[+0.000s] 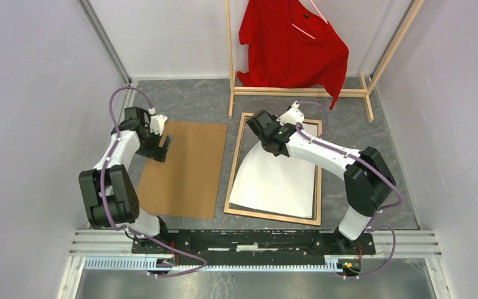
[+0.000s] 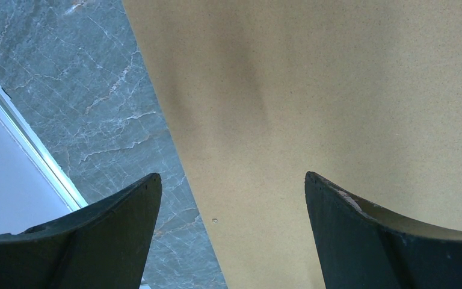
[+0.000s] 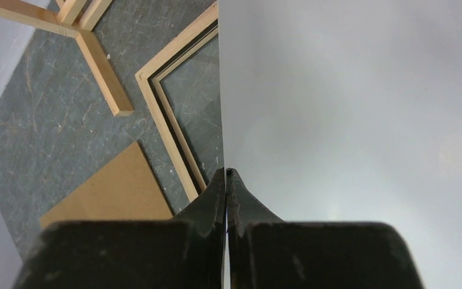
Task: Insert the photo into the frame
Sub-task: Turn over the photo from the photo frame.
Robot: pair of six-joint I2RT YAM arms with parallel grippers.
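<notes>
The photo (image 1: 277,184) lies white back up over the frame (image 1: 234,167), which rests light-wood side up on the grey floor. The photo's far left part is lifted and curled. My right gripper (image 1: 262,132) is shut on the photo's edge; in the right wrist view the fingers (image 3: 226,180) pinch the white sheet (image 3: 361,102), with the frame's wooden rail (image 3: 174,144) below to the left. My left gripper (image 1: 165,142) is open and empty, just above the left edge of the brown backing board (image 1: 183,168); its fingers (image 2: 126,205) straddle that edge (image 2: 313,90).
A wooden clothes rack (image 1: 299,92) with a red shirt (image 1: 292,43) stands at the back, its base rail just beyond the frame. Grey walls close in on both sides. The rack's foot (image 3: 105,75) shows in the right wrist view.
</notes>
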